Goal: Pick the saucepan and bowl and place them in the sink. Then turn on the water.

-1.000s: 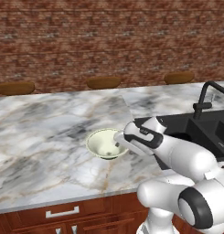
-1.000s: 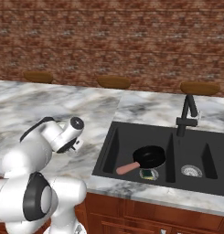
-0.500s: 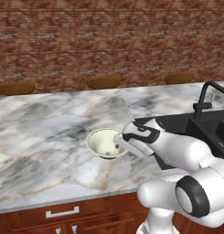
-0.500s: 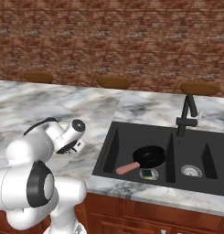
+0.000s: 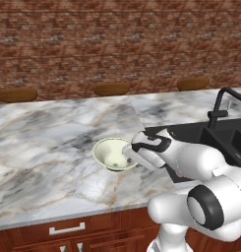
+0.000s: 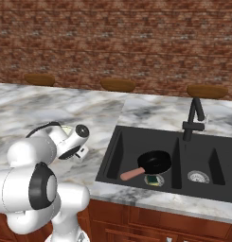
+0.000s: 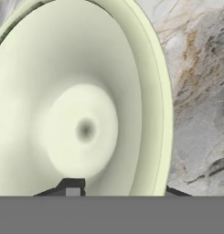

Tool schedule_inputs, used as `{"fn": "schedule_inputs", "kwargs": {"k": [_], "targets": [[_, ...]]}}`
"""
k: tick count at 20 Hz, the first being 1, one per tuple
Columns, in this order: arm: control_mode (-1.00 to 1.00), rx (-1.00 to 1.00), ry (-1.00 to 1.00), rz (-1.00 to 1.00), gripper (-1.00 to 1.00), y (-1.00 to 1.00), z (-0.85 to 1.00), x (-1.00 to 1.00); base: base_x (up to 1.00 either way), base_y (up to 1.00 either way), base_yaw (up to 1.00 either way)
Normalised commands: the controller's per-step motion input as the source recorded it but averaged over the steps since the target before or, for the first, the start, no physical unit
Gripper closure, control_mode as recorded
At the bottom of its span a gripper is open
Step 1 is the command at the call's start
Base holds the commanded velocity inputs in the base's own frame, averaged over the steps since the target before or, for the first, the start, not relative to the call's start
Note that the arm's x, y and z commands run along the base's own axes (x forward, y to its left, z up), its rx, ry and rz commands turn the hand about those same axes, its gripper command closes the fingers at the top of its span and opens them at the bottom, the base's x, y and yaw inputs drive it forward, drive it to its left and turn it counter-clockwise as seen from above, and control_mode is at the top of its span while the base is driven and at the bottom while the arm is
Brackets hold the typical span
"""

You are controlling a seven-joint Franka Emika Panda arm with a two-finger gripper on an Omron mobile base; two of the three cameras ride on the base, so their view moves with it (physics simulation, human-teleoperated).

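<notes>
Vs a second ago: base hasn't moved, scene framing identical; the arm's hand has dropped slightly and sits tighter against the bowl, which hasn't shifted on the counter. Gripper now straddles the bowl's near rim: one dark fingertip is inside the bowl, the other just outside the rim on the marble side. Jaws look narrowed around the rim wall, but I can't tell from the frames whether the pads actually touch it, so grip unconfirmed. Bowl upright, resting on the counter left of the sink, not lifted. Left base view: bowl open side up, greenish inside visible, hand covering its right edge; only the sink's left corner and faucet visible there. Right base view gives what the left one hides: full double basin of the sink, saucepan lying in the left basin with its pink handle pointing toward the front-left, round steel drain in the right basin, faucet behind the divider. In that view the arm hides most of the bowl. Hand view adds the rim detail and the dark spot at the bowl's centre.
</notes>
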Motion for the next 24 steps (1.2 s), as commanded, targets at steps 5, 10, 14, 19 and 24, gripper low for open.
{"fn": "schedule_inputs", "kwargs": {"k": [5, 10, 14, 19, 24], "targets": [[-1.0, 0.04, 0.0, 0.0, 1.0, 0.0, 0.03, 0.0, 0.0, 0.0, 0.0], [-1.0, 0.1, -0.04, 0.0, 1.0, -0.04, 0.39, 0.0, 0.0, 0.0, 0.0], [-1.0, 0.1, -0.01, -0.01, 1.0, -0.17, 0.64, 0.0, 0.0, 0.0, 0.0], [-1.0, 0.08, 0.0, -0.05, 1.0, -0.18, 0.66, 0.0, 0.0, 0.0, 0.0], [-1.0, 0.01, 0.06, -0.13, 1.0, -0.02, 0.66, 0.02, 0.0, 0.0, 0.0]]}}
